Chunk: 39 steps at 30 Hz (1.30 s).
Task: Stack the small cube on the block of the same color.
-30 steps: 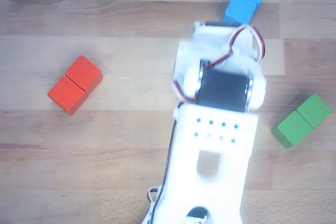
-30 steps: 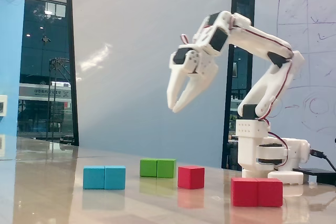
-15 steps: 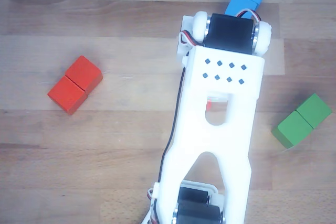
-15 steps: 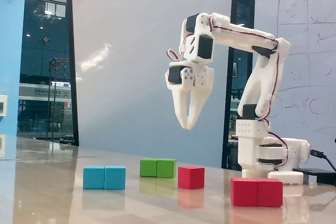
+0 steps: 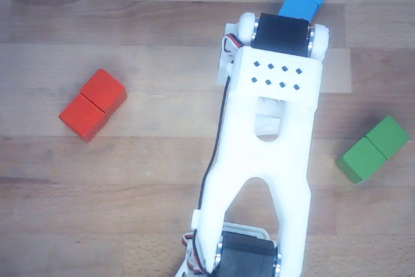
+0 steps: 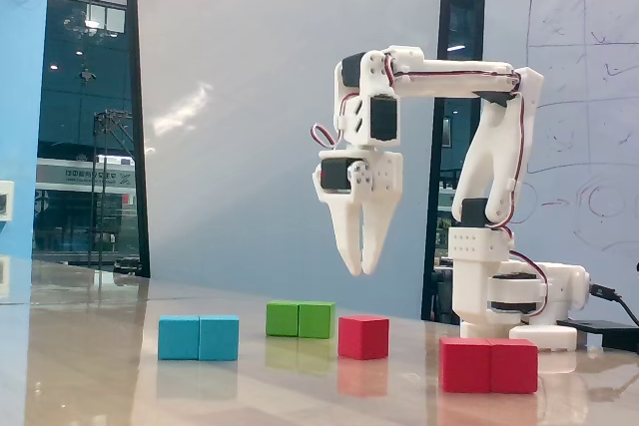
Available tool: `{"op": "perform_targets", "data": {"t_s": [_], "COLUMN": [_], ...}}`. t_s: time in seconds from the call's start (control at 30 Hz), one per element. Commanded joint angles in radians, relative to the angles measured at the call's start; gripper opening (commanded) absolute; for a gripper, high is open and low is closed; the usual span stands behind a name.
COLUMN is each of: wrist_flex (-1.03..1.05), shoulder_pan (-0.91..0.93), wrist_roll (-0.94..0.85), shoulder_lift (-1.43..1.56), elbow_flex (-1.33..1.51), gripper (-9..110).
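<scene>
Nearly closed, empty fingers well above small cube, open table all around

Open air lies under the gripper above the cube, with the green block close at its 9 o'clock and the red block at 4 o'clock.

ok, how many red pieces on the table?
2. The small red cube sits below the tool; the long red block lies nearest the fixed camera, right. Overhead, the arm hides the cube.
</scene>
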Motion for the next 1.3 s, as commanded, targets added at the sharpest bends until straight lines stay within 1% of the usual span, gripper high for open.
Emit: {"op": "perform_targets", "data": {"t_s": [0.0, 0.23, 0.53, 0.7, 0.97, 1.27], "wrist_flex": [-0.014, -0.014, -0.014, -0.063, -0.192, -0.264], "shoulder_pan": [-0.005, -0.008, -0.092, -0.087, -0.083, -0.081], "wrist_roll": [-0.015, -0.023, -0.021, -0.02, -0.011, -0.008], "shoulder_lift": [0.067, 0.089, 0.089, 0.072, 0.075, 0.074], "elbow_flex": [0.021, 0.041, 0.044, 0.061, 0.222, 0.253], "gripper": [13, 20, 25, 25, 25, 25]}}
